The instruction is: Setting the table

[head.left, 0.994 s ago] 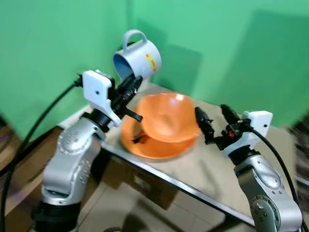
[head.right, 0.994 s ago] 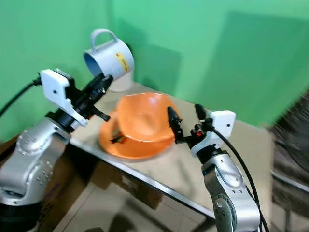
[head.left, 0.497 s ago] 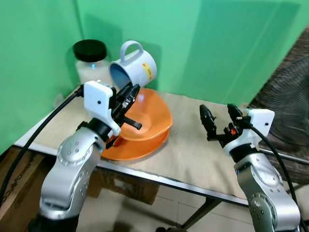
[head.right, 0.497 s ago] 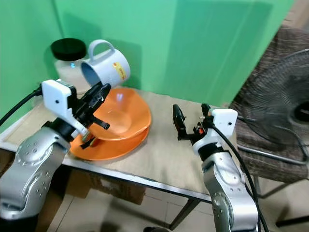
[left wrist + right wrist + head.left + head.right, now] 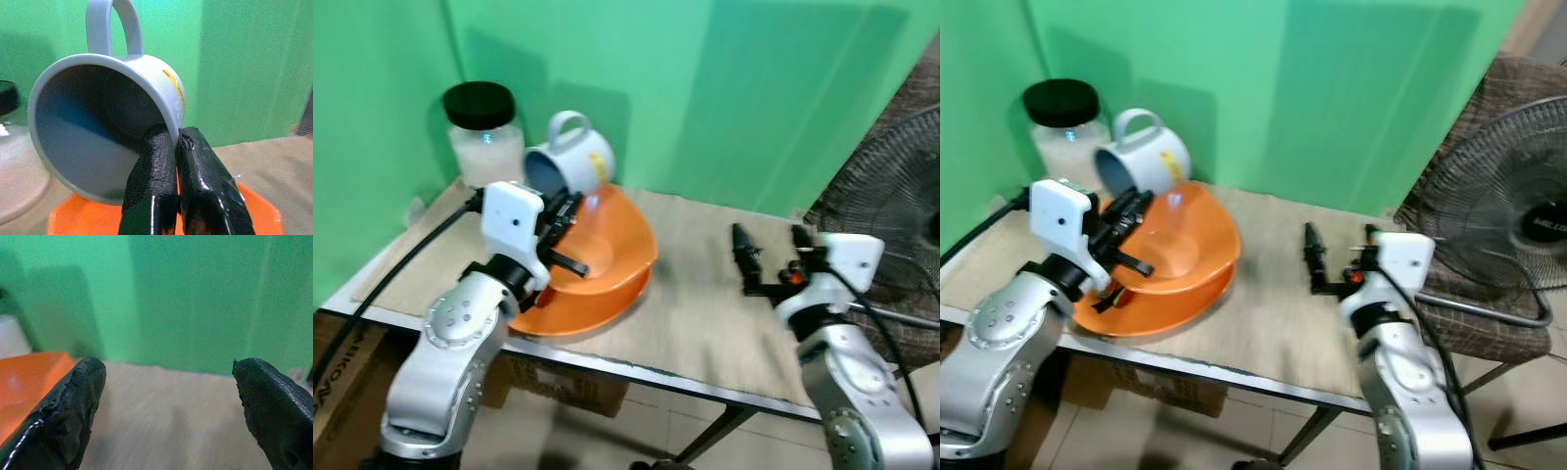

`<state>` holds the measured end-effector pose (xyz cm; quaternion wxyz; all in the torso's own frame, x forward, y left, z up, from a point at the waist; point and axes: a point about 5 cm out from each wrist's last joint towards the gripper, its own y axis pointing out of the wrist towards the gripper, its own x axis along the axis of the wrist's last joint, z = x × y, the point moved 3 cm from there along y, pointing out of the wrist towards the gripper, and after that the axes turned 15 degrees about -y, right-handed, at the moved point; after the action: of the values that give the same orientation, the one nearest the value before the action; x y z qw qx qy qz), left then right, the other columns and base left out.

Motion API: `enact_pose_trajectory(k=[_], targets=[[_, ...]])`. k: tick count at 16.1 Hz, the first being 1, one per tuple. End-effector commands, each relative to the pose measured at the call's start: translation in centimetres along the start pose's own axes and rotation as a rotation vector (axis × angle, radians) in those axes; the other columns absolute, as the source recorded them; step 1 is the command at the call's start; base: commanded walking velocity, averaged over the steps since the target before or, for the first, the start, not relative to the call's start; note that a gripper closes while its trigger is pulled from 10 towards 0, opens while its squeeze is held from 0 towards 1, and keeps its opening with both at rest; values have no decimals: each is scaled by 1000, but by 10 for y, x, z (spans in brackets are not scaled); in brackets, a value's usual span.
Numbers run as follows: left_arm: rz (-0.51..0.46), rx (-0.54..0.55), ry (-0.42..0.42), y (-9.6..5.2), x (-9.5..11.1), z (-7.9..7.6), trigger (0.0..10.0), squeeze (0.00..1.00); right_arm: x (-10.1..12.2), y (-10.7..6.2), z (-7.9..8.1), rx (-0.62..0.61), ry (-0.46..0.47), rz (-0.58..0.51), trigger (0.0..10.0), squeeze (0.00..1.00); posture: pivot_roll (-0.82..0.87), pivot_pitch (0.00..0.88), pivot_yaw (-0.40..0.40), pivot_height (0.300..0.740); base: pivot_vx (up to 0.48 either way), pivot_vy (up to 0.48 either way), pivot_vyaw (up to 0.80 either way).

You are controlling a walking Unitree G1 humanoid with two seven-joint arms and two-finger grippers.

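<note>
A pale blue mug (image 5: 570, 162) with a yellow sticker hangs tilted, mouth down toward me and handle up, over the orange bowl (image 5: 607, 245). My left gripper (image 5: 566, 208) is shut on the mug's rim (image 5: 168, 139), one finger inside and one outside. The bowl sits in an orange plate (image 5: 570, 311) at the table's left. My right gripper (image 5: 771, 250) is open above the bare cloth to the right of the bowl, holding nothing; its fingers (image 5: 73, 406) stand wide apart.
A glass jar (image 5: 483, 137) with a black lid stands at the back left corner by the green wall. The table's metal front edge (image 5: 636, 374) runs close to me. A standing fan (image 5: 1498, 235) is at the right, beyond the table end.
The camera has swung, so the whole scene shifted. The mug has come lower over the bowl in my left gripper. My right gripper stays open.
</note>
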<state>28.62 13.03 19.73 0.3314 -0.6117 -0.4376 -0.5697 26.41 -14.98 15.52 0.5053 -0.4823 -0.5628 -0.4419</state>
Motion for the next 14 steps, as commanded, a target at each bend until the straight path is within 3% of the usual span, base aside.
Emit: enact_pose_trajectory(k=[1, 6, 10, 12, 14], targets=[[-9, -13, 11, 3, 5, -4, 10000, 0, 2, -5, -6, -20, -15, 7, 10000, 0, 66, 0, -76, 740, 0, 0, -800], [-36, 1, 48, 7, 15, 1, 10000, 0, -1, -3, -14, -61, 10, 24, 10000, 0, 72, 0, -75, 740, 0, 0, -800], [-4, 16, 49, 3, 8, 3, 10000, 0, 1, -3, -9, -37, -3, 21, 10000, 0, 80, 0, -72, 740, 0, 0, -783], [14, 36, 41, 1, 5, 5, 10000, 0, 4, -2, -13, -84, -45, 4, 10000, 0, 80, 0, -72, 740, 0, 0, -781], [38, 54, 4, -1, 0, 5, 10000, 0, 1, -2, -14, -98, -29, 10, 10000, 0, 85, 0, -70, 740, 0, 0, -775]])
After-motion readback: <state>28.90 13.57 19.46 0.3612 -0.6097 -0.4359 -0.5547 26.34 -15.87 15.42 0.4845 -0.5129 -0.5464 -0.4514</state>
